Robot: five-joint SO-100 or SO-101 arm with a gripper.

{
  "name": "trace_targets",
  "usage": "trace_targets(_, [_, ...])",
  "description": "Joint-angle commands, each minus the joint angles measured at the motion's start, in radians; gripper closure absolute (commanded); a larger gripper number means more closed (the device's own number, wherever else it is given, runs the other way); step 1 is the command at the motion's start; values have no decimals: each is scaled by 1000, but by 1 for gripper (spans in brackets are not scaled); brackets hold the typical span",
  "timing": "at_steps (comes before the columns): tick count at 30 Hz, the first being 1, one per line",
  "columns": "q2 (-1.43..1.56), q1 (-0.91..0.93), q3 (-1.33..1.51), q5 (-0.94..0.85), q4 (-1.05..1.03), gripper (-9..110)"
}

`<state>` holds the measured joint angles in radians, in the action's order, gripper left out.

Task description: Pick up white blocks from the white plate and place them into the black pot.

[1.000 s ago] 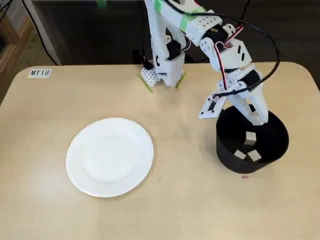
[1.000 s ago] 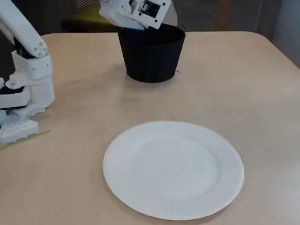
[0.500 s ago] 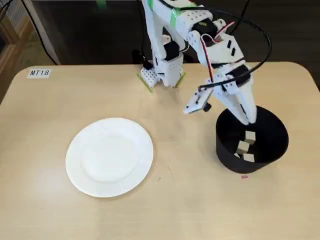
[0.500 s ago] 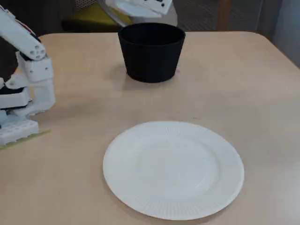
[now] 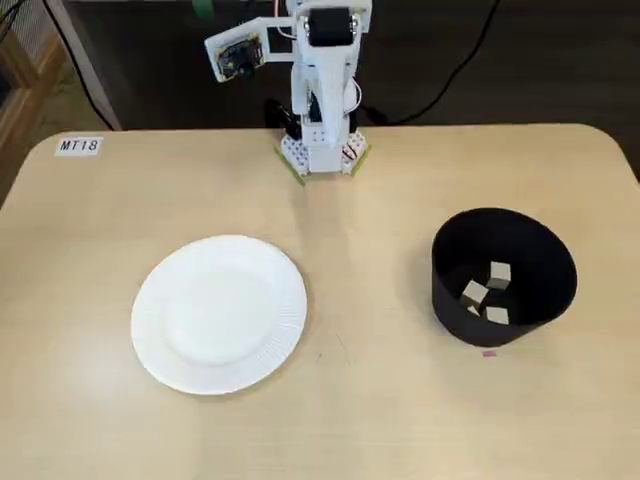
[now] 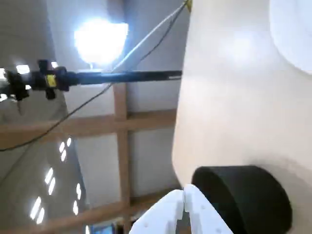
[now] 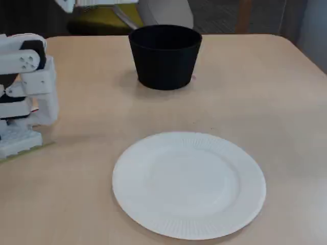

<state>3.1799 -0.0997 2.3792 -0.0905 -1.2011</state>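
The white plate (image 5: 218, 313) lies empty on the table; it also shows in the other fixed view (image 7: 189, 184) and at the top right of the wrist view (image 6: 297, 29). The black pot (image 5: 503, 278) stands to its right with four white blocks (image 5: 487, 292) inside. In the other fixed view the pot (image 7: 165, 56) stands at the back and its inside is hidden. My gripper (image 6: 184, 193) shows at the bottom of the wrist view, fingers together and empty, with the pot (image 6: 243, 200) beside it. The arm (image 5: 325, 90) is folded up at the table's far edge.
A label reading MT18 (image 5: 79, 145) is stuck at the table's far left corner. A small pink mark (image 5: 489, 352) lies in front of the pot. Black cables (image 5: 440, 90) run on the floor behind the table. The arm's base (image 7: 23, 102) stands at the middle of the far edge.
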Motion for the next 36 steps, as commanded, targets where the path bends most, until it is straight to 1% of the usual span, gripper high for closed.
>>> trace_targets(1, [72, -37, 150, -57, -28, 104])
trace_targets(4, [72, -37, 207, -77, -12, 104])
trace_targets(9, [72, -9, 336, -23, 49, 104])
trace_targets(16, [72, 6, 552, -49, 106, 104])
trace_targets(20, [72, 11, 597, -40, 121, 104])
trace_targets(36, [72, 12, 597, -41, 123, 104])
